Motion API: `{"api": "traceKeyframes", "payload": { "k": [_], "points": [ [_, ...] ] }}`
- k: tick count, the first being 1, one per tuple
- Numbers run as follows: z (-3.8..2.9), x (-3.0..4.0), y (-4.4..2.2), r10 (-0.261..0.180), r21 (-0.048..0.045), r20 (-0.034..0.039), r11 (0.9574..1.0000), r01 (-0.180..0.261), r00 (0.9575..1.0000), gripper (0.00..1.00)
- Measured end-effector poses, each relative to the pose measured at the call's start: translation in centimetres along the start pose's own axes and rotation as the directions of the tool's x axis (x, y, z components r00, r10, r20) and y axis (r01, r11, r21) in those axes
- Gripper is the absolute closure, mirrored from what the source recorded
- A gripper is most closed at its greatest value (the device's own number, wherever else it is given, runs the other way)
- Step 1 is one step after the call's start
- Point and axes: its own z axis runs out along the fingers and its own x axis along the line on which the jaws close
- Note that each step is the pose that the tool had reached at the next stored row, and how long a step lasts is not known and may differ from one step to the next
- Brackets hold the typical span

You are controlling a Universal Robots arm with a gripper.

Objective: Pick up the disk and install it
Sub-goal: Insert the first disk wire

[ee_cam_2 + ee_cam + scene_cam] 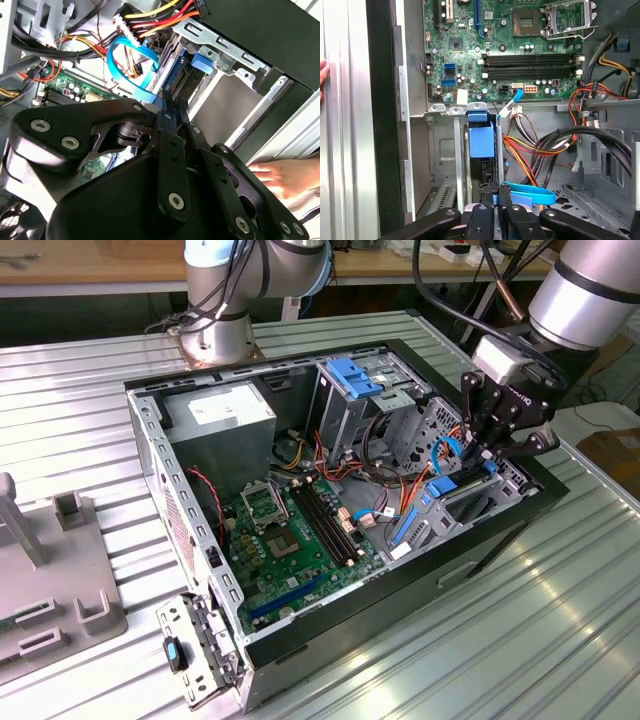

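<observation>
The disk point(481, 137) stands on edge in the narrow drive bay of the open computer case point(150, 430), its bright blue carrier facing the first wrist camera. My gripper point(496, 192) is directly over it, the two black fingers drawn together on the disk's upper edge. In the second wrist view the gripper point(170, 105) reaches down to the blue-framed disk point(184, 70) between the bay's metal rails. In the exterior view the gripper point(487, 452) hangs over the case's right end, with the disk point(443, 487) below it.
A looped blue flat cable point(125, 60) and orange and red wire bundles point(530, 150) lie beside the bay. The motherboard point(300, 530), power supply point(230, 410) and a blue-latched drive cage point(352, 375) fill the case. A person's hand point(280, 175) rests outside the case wall.
</observation>
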Motion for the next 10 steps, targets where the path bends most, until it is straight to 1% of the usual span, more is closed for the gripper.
{"api": "traceKeyframes", "payload": {
  "k": [1, 3, 6, 10],
  "points": [
    [0.0, 0.04, 0.15, 0.0, 0.0088, 0.0001, 1.0, 0.0, 1.0, 0.84],
    [0.0, 0.09, 0.25, -0.002, 0.0101, 0.0001, 0.9999, 0.002, 1.0, 0.84],
    [0.03, 0.16, 0.58, -0.011, 0.0117, 0.0004, 0.9999, 0.011, 0.9999, 0.84],
    [0.29, 0.15, 0.58, -0.023, 0.0143, 0.0004, 0.9996, 0.023, 0.9997, 0.84]
  ]
}}
